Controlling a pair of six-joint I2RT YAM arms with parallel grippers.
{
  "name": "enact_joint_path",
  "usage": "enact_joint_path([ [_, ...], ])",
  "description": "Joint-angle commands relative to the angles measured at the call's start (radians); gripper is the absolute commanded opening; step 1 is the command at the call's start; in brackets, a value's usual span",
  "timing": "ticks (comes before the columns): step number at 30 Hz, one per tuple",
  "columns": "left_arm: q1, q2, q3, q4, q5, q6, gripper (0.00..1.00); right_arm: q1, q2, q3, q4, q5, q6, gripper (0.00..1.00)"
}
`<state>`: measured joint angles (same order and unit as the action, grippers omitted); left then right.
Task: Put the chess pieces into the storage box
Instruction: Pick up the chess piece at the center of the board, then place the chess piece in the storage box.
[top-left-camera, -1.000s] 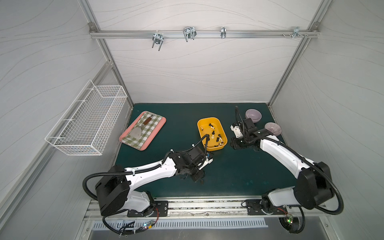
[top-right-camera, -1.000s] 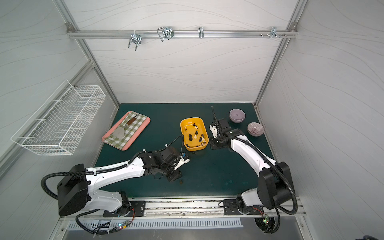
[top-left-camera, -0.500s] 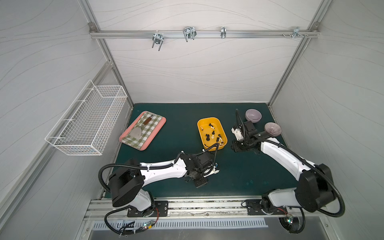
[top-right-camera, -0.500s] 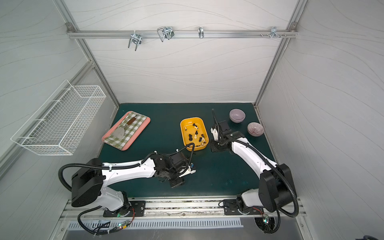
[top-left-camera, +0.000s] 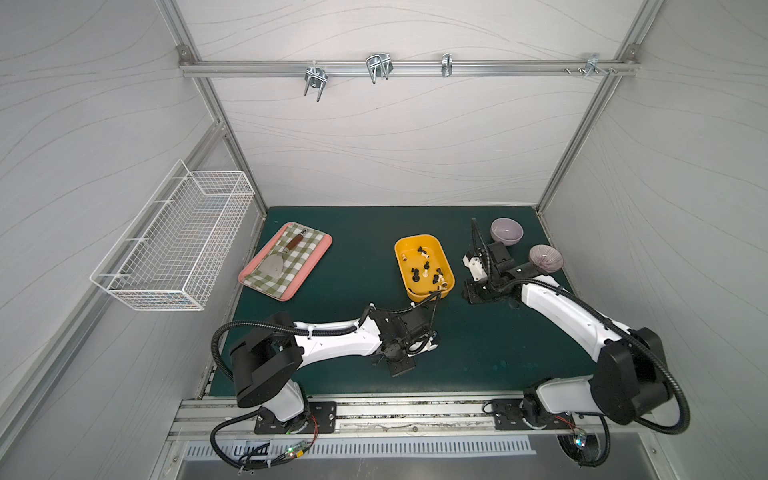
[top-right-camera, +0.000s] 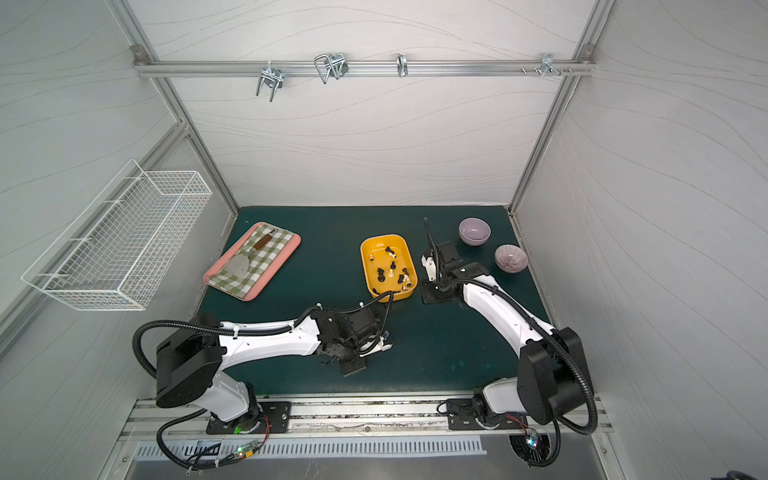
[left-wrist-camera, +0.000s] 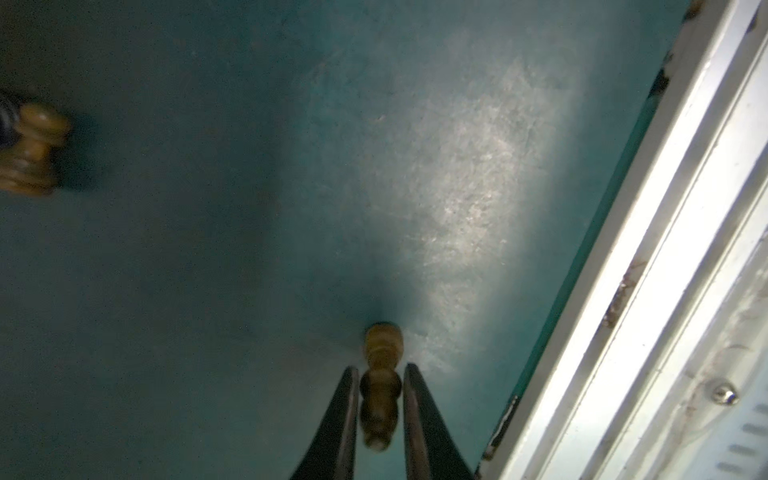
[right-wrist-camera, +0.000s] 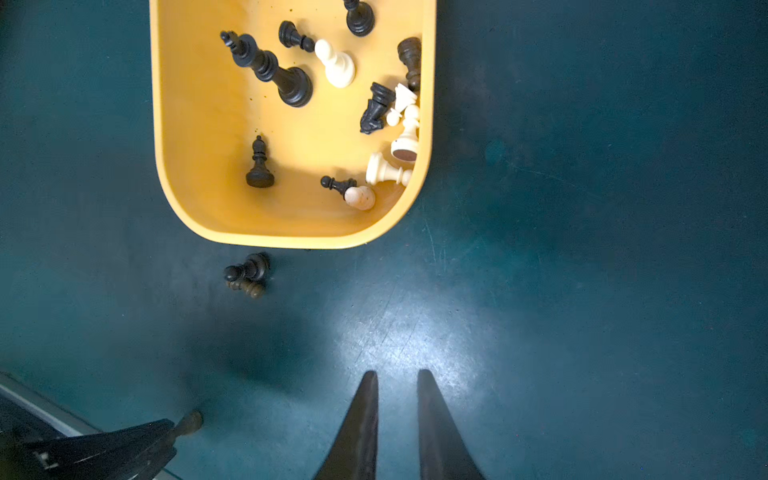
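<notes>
The step in hand is a pick-up. The left gripper (left-wrist-camera: 381, 369) is down on the counter (top-left-camera: 357, 266), on the robot's side of the storage box (top-left-camera: 400, 268) and well apart from it. Its jaws are closed against a dark brown pawn (left-wrist-camera: 381, 388). That view is soft, so the pinch looks made but I cannot call it firm.

The right gripper (right-wrist-camera: 397, 374) hangs over bare counter near the box, its jaws almost pressed together on nothing.

About 12 chess pieces (right-wrist-camera: 291, 83), black and cream, lie inside the box. 2 dark ones (right-wrist-camera: 248, 274) sit touching each other on the counter, just outside the box's end wall.

The next move, as I judge it, calls for lifting the pawn straight up, carrying it over the box's rim and opening the jaws low inside. The pair by the wall would then need separating, 1 at a time.
</notes>
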<state>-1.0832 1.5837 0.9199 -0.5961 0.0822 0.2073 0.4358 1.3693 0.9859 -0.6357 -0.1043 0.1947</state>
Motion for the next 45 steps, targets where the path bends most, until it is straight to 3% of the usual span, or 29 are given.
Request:
enact_joint_path([
  [1, -0.009, 0.008, 0.045, -0.006, -0.012, 0.029, 0.11, -0.007, -0.032, -0.012, 0.000, 0.011, 0.008, 0.20],
  [8, -0.011, -0.004, 0.050, -0.007, -0.033, 0.027, 0.00, -0.008, -0.041, -0.019, 0.001, 0.012, 0.011, 0.20],
  [25, 0.001, -0.050, 0.130, -0.053, -0.077, 0.068, 0.00, -0.015, -0.055, -0.018, -0.005, 0.009, 0.006, 0.20],
  [34, 0.172, -0.059, 0.292, -0.017, -0.027, 0.166, 0.00, -0.022, -0.074, -0.003, -0.029, 0.011, 0.001, 0.20],
  [41, 0.325, 0.096, 0.531, -0.003, -0.013, 0.223, 0.01, -0.022, -0.118, -0.015, -0.042, 0.017, 0.024, 0.20],
  [45, 0.406, 0.202, 0.655, 0.007, 0.065, 0.223, 0.02, -0.025, -0.141, -0.031, -0.053, 0.021, 0.024, 0.20],
])
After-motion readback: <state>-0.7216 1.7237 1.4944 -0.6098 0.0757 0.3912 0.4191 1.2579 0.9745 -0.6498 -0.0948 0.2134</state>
